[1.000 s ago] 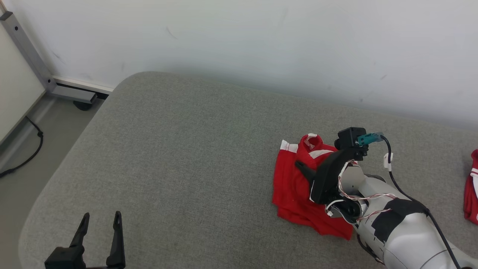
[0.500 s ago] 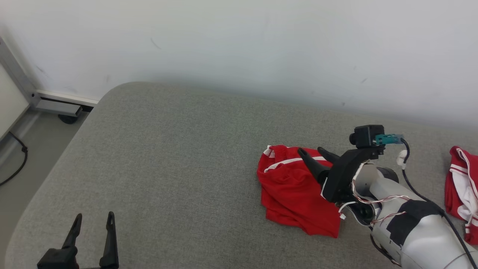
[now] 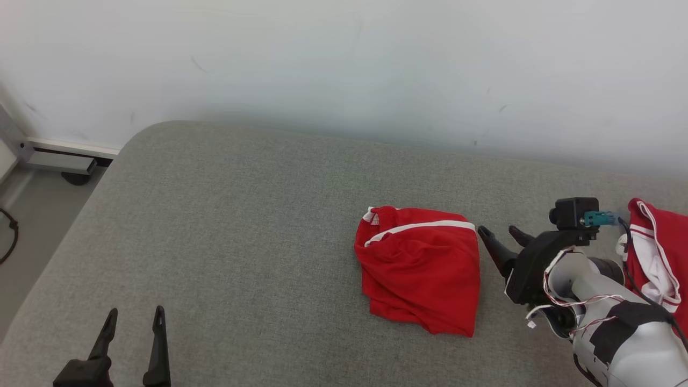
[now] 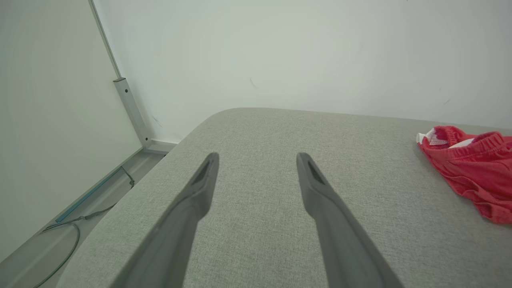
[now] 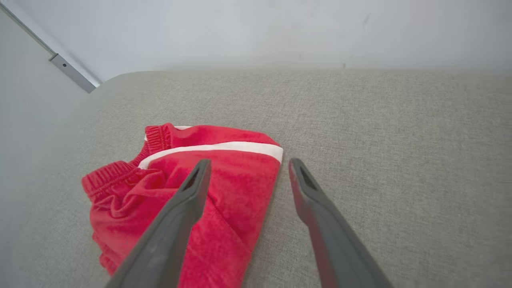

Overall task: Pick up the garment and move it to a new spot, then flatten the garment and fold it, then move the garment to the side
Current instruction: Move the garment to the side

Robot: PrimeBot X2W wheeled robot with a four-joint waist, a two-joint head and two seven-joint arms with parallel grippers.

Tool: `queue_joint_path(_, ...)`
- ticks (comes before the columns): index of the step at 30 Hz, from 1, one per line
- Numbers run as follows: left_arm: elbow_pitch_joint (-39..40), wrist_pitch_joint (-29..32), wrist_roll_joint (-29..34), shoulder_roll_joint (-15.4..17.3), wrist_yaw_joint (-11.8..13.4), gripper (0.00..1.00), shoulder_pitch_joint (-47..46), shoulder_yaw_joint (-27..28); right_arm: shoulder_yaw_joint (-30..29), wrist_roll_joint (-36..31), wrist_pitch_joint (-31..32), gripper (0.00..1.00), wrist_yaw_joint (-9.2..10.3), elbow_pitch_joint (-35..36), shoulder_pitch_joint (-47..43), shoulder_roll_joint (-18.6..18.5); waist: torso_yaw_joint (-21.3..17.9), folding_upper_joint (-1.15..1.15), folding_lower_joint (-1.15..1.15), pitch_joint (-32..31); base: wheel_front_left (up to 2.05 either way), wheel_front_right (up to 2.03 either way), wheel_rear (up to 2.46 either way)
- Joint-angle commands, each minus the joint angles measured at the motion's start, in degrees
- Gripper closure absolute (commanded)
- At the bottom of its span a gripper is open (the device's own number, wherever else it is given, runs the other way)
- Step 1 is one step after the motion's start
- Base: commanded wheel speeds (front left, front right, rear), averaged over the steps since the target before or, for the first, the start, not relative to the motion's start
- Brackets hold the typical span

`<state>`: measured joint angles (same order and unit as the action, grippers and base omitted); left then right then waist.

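The garment (image 3: 422, 269) is a pair of red shorts with a white stripe, folded into a rough square on the grey padded table (image 3: 242, 231). It also shows in the right wrist view as the garment (image 5: 224, 188) and at the right edge of the left wrist view as the garment (image 4: 476, 176). My right gripper (image 3: 500, 234) stands open just right of the garment's right edge, nothing between its fingers; the same right gripper (image 5: 246, 166) hangs over that edge. My left gripper (image 3: 134, 320) is open and empty at the lower left, the left gripper (image 4: 258, 160) over bare fabric.
A second red and white garment (image 3: 653, 258) lies at the table's right edge, behind my right arm. A white wall runs along the table's back. A metal frame foot (image 3: 59, 161) and a dark cable (image 3: 8, 242) sit on the floor at the left.
My right gripper has opened, let go of the garment and drawn back to the right of it. The garment now lies flatter. The head camera has turned to the right.
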<state>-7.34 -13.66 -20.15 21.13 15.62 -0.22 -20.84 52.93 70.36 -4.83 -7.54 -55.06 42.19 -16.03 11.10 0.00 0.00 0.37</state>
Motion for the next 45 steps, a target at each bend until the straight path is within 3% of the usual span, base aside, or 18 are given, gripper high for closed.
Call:
queue_joint_path(1,0.17,0.02,-0.40,0.34,0.09,0.00,-0.11,-0.09,0.08,0.05,0.15,0.00,0.12,-1.13,-0.19,0.16,0.15,0.00,0.00,0.09,0.00,0.00,0.00)
queue_joint_path(12,-0.10,-0.06,-0.40,0.26,-0.48,0.00,-1.43,-1.09,-0.20,2.15,3.66,0.00,0.12,-10.90,1.58,3.89,3.09,0.00,0.00,1.13,0.00,0.00,0.00)
queue_joint_path(18,-0.82,-0.32,-0.76,0.18,-0.95,0.00,-2.03,-1.39,-0.56,3.28,6.20,0.00,0.12,-15.39,0.67,4.16,5.44,0.00,0.00,1.47,0.00,0.00,0.00)
queue_joint_path(34,-1.22,-0.62,-1.11,0.12,-0.71,0.00,-2.43,-1.59,-3.80,8.76,15.21,0.00,0.12,-18.28,-0.85,6.45,6.93,0.00,0.00,1.99,0.00,0.00,0.00)
queue_joint_path(35,-1.27,-0.65,-1.12,0.08,-0.77,0.00,-2.54,-1.65,-3.86,8.86,15.21,0.35,0.12,-18.31,-0.79,6.44,6.98,0.00,0.00,2.06,0.00,0.00,0.00)
queue_joint_path(36,-1.35,-0.67,-1.16,0.08,-0.81,0.00,-2.67,-1.69,-3.86,8.89,15.11,0.90,0.12,-18.25,-0.71,6.48,7.04,0.00,0.00,2.17,0.00,0.00,0.00)
queue_joint_path(37,-1.43,-0.71,-1.19,0.10,-0.89,0.00,-2.81,-1.69,-3.96,8.98,14.66,1.00,0.12,-17.71,-0.67,6.52,7.09,0.00,0.00,2.25,0.00,0.00,0.00)
queue_joint_path(45,-2.04,-0.98,-1.29,0.52,-0.85,0.00,-2.70,-1.12,-3.89,8.70,12.29,1.00,0.12,-15.42,-0.70,5.57,6.74,0.00,0.00,2.00,0.00,0.00,0.00)
